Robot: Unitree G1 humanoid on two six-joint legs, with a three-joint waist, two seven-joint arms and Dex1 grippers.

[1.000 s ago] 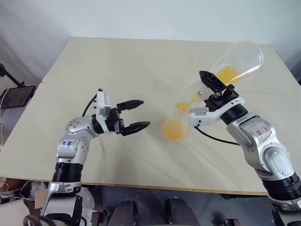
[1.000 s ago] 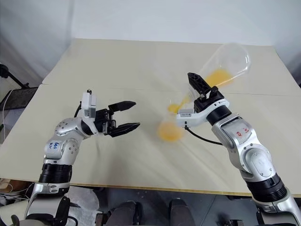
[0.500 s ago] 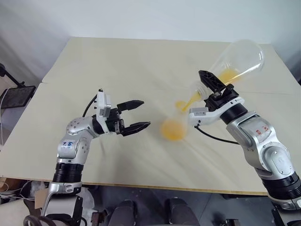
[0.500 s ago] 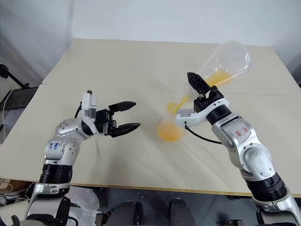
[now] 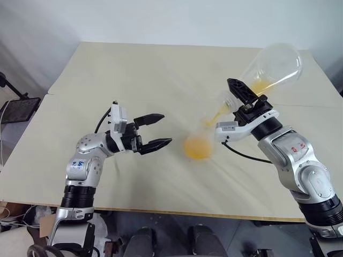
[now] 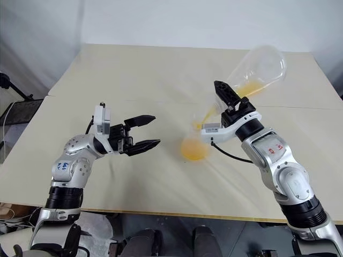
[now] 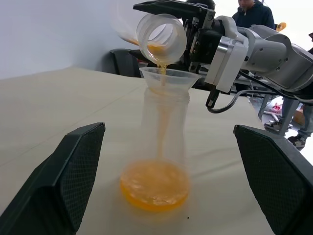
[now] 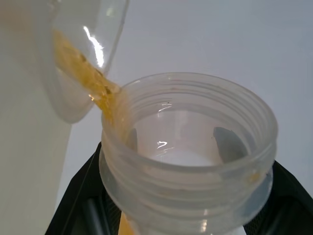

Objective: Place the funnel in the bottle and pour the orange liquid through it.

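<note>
Mostly see-through stuff: bottle (image 7: 164,147) and funnel (image 7: 168,78) on the desk (image 5: 161,75) barely show from the head views, only the orange liquid (image 7: 154,183) pooled inside. Right end effector (image 5: 242,96) clamps the tilted flask (image 5: 273,67) neck, fingers half hidden. Left end effector (image 5: 155,130) gapes wide, empty, beside the bottle.

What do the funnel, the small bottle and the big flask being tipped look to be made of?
Funnel: clear, faintly milky, likely plastic; the orange stream shows through its wall.
Bottle: clear and smooth, plastic or glass, hard to tell; the orange liquid pools visibly inside.
Flask: translucent, slightly cloudy, probably plastic; its neck shows moulded screw threads.
</note>
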